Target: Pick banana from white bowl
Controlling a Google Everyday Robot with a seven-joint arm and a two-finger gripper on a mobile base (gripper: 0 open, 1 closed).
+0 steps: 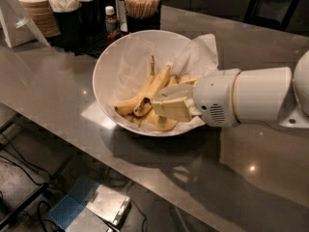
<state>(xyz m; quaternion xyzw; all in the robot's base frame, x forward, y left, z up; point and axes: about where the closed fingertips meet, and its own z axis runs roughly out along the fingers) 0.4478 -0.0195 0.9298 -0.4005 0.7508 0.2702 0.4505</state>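
The white bowl [108,66], lined with crinkled white paper, stands on the grey counter and holds several bananas. One banana has a long thin brown stem [152,64]. Another has a blackened end [142,111]. A broad, evenly yellow banana [161,123] lies at the bowl's near side, mostly hidden under my gripper. My gripper [171,105] reaches in from the right, low inside the bowl and right over the bananas, with its tip beside the blackened end.
At the back left stand black holders with napkins [72,4], a small bottle [111,18], a cup of wooden stirrers [141,4] and stacked cups [36,6]. The counter's front edge runs diagonally, with floor and cables below. My white arm [260,98] spans the right side.
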